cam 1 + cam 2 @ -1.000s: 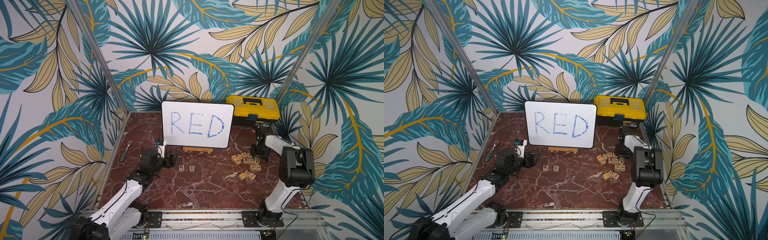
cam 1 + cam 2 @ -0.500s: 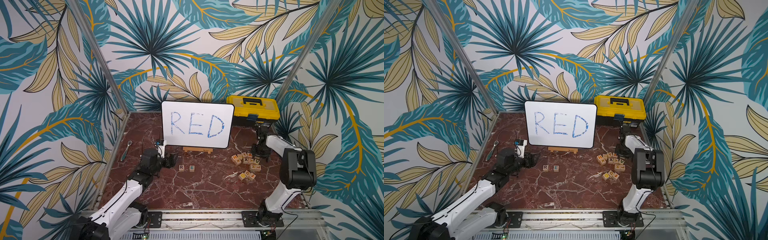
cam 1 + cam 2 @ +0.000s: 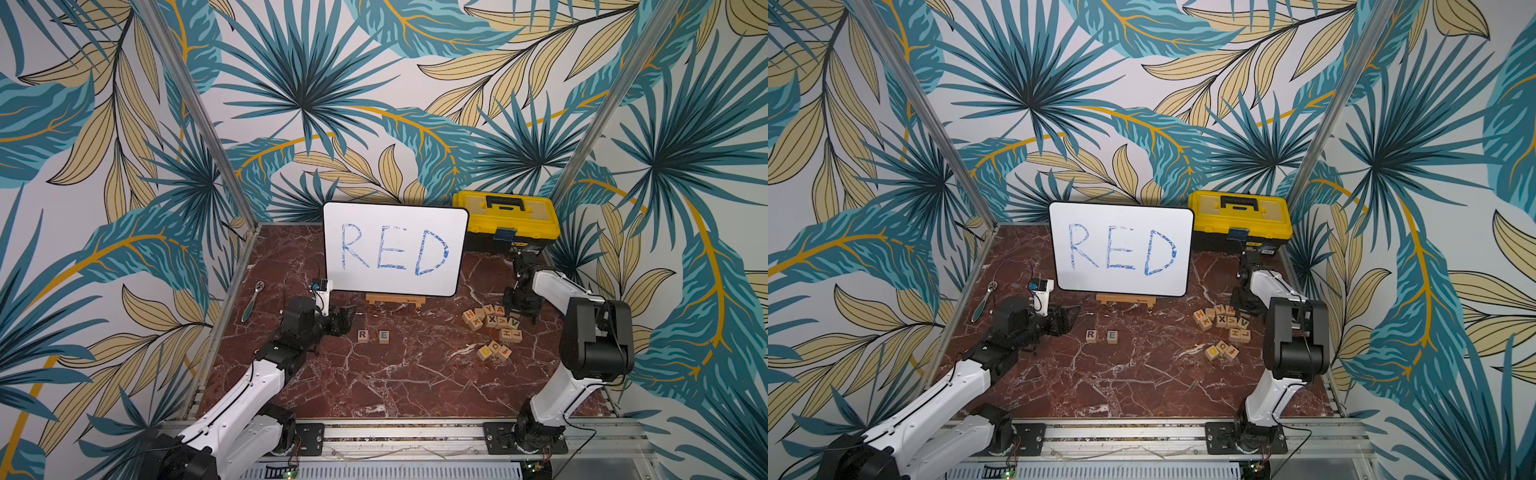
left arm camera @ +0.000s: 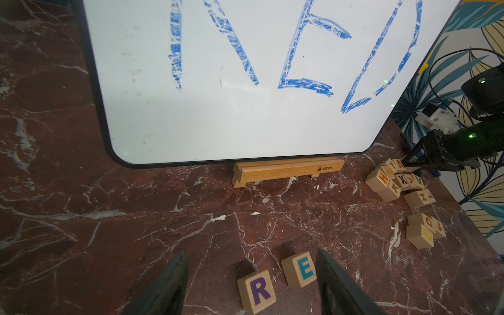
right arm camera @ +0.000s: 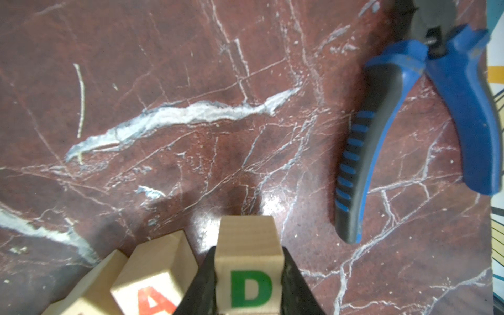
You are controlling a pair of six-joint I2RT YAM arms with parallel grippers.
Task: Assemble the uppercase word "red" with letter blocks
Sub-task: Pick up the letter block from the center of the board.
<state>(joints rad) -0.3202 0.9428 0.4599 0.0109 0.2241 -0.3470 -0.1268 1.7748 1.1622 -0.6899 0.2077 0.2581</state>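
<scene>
— Well, what is the right gripper on?
— My right gripper (image 5: pixel 248 252) is clamped on the D block (image 5: pixel 249 286), one jaw on each side, with the green letter facing the wrist camera. The A block (image 5: pixel 152 296) sits just beside it. I cannot tell whether the D block is off the marble.

— And the left?
— The left gripper (image 4: pixel 251 253) has its jaws apart and holds nothing. Just past it lie the R block (image 4: pixel 257 290) and the E block (image 4: pixel 300 270), side by side with a small gap between them. They are in front of the whiteboard (image 3: pixel 395 253), which stands on its wooden stand (image 3: pixel 395 300).

— Any containers?
— One, the yellow toolbox (image 3: pixel 505 216) in the back right corner. Its lid is shut, so I cannot see inside. My right gripper hangs just in front of it.

— Room to move?
— Bare table (image 3: pixel 374 386) runs from the E block across to the loose blocks (image 3: pixel 492 322), and along the front rail. The blue pliers (image 5: pixel 381 136) lie near the right wall. The ratchet wrench (image 3: pixel 251 303) lies near the left edge.
</scene>
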